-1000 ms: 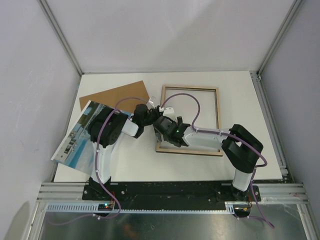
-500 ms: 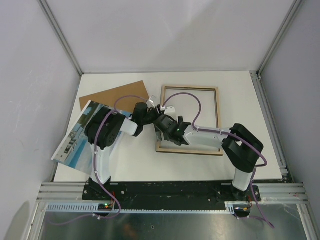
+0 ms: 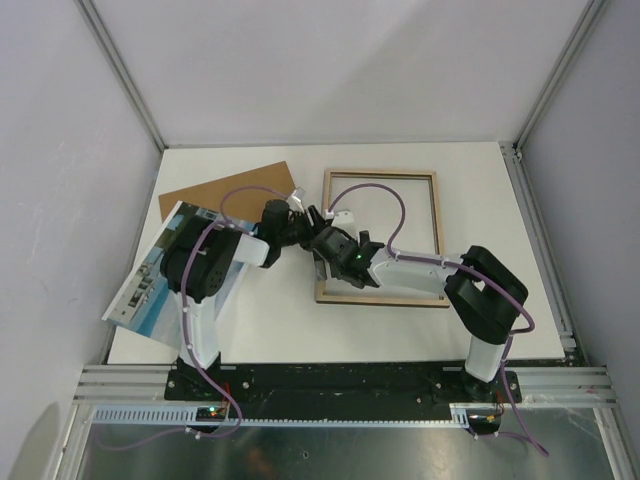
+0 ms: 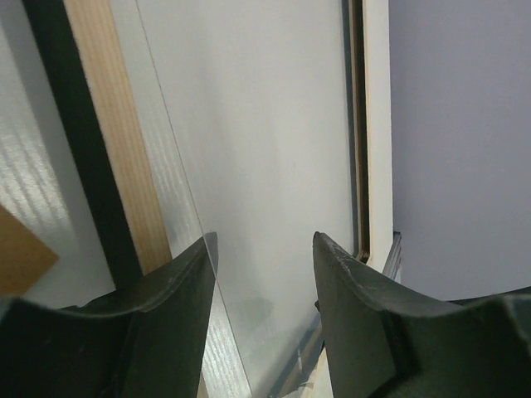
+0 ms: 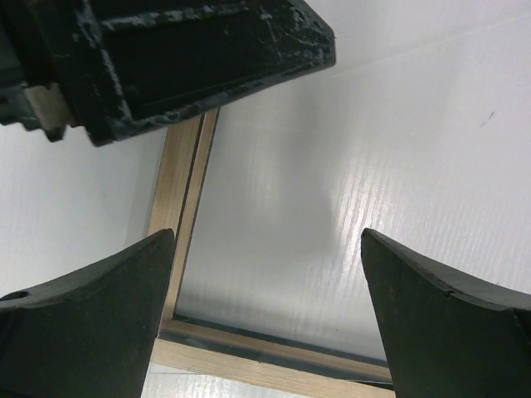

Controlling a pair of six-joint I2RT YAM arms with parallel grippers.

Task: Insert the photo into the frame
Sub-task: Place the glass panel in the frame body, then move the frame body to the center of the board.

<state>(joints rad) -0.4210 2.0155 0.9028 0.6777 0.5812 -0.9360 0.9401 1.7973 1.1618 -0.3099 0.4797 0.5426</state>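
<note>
The frame (image 3: pixel 437 240) lies back up on the table, its light wood showing. The photo (image 3: pixel 150 285) lies at the left edge, partly under my left arm. My left gripper (image 3: pixel 308 218) is open at the frame's left rail. In the left wrist view the wood rail (image 4: pixel 112 149) runs past the left finger (image 4: pixel 166 307), and the thin edge of the clear glazing (image 4: pixel 178 166) passes between the jaws. My right gripper (image 3: pixel 328 248) is open and empty just above the frame's near left corner (image 5: pixel 187 199), with the glazing (image 5: pixel 332 207) below it.
A plain brown backing board (image 3: pixel 225 190) lies at the back left, beside the frame. My left gripper's black body (image 5: pixel 191 50) hangs close above the right gripper. Cage walls ring the table. Purple cables loop over both arms.
My left gripper has drawn a little back and to the left. The right gripper has stayed almost still. The frame's near left corner has shifted a little to the right.
</note>
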